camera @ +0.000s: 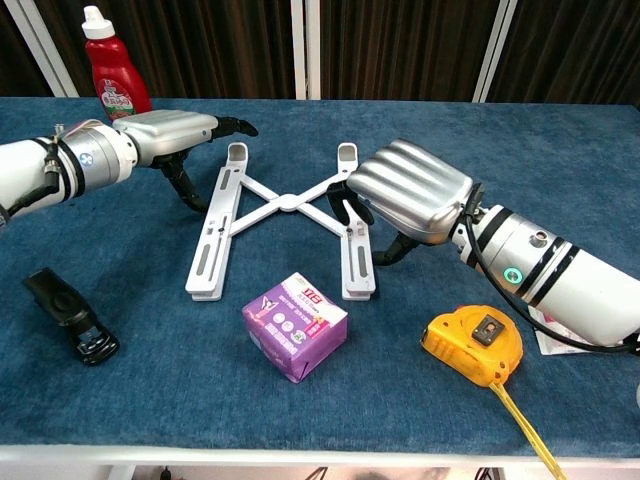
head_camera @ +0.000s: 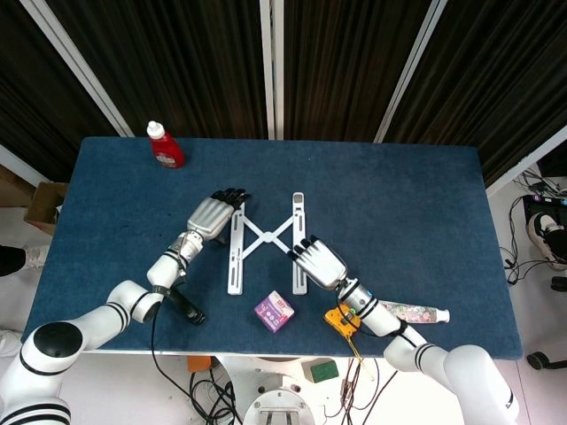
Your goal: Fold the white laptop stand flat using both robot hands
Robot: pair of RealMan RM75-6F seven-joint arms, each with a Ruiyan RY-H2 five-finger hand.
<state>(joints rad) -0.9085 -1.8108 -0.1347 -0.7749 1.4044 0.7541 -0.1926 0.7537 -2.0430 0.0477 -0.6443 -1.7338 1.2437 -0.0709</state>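
Note:
The white laptop stand lies mid-table, its two rails spread apart and joined by an X-shaped link. My left hand is at the far end of the left rail. Its fingers reach out over the rail top and its thumb points down on the outer side, holding nothing. My right hand is at the middle of the right rail. Its fingers curl over the rail's inner edge and touch it. The thumb stands just outside the rail, a small gap away.
A red bottle stands at the far left. A purple box lies just in front of the stand. A yellow tape measure, a tube and a black object lie along the near edge of the blue table.

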